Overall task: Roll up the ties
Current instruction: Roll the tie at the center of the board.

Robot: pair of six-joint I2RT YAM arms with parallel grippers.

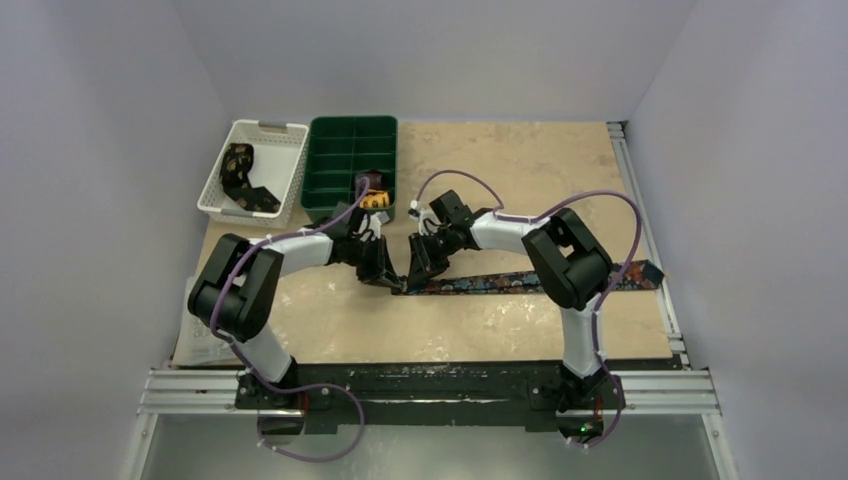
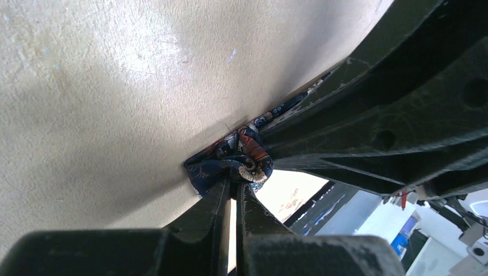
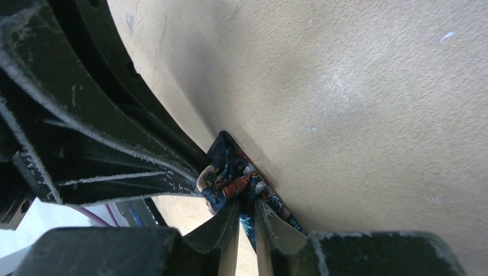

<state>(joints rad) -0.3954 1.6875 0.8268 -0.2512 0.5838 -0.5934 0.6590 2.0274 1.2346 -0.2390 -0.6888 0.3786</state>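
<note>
The left gripper (image 2: pixel 235 194) is pressing its jaws together on the bunched end of the navy patterned tie (image 1: pixel 492 282), and the right gripper (image 3: pixel 247 211) is opening to let go of the same bunch on the opposite side. The rest of the tie is lying flat, stretching rightward across the beige table (image 1: pixel 520 165).

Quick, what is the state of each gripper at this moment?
Left gripper: closed, pinching the bunched end of the navy tie.
Right gripper: slightly open and opening on the same navy tie, with fabric between its fingers.
</note>
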